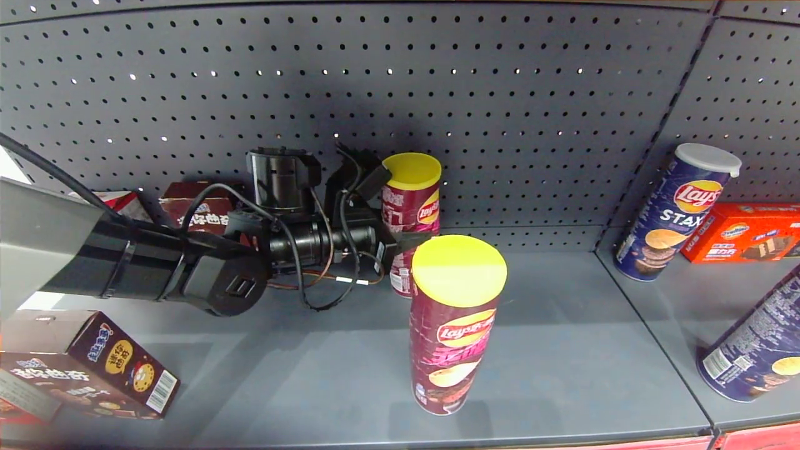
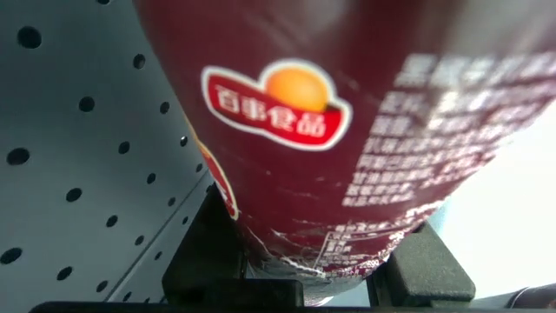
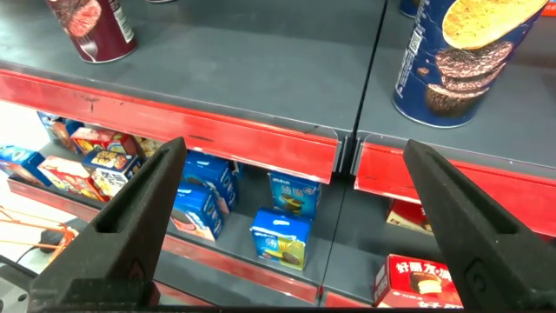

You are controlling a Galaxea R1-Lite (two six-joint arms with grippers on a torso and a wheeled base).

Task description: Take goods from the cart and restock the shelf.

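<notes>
**Left arm holds a chip can at the back of the shelf**

The left gripper reaches in from the left side of the shelf. Its fingers are closed around a maroon chip can with a yellow lid. The can stands upright at the far side, just in front of the grey pegboard. Its base seems to rest on the shelf, though the arm hides part of it. In the left wrist view the can's lower body sits between the two dark fingers, with the pegboard close beside it.

A second maroon can, also yellow-lidded, stands upright nearer the front edge, slightly right of the held one and apart from it.

The right gripper hangs in front of the shelf's red front edge. Its fingers are spread wide with nothing between them. Beyond them, small blue boxes sit on a lower shelf.

In the bay to the right, a blue can with a white lid stands at the far side. An orange box lies just to its right. Another blue can stands near the front right. On the left, a brown cookie box lies near the front edge, and a dark red box sits far back behind the arm.
</notes>
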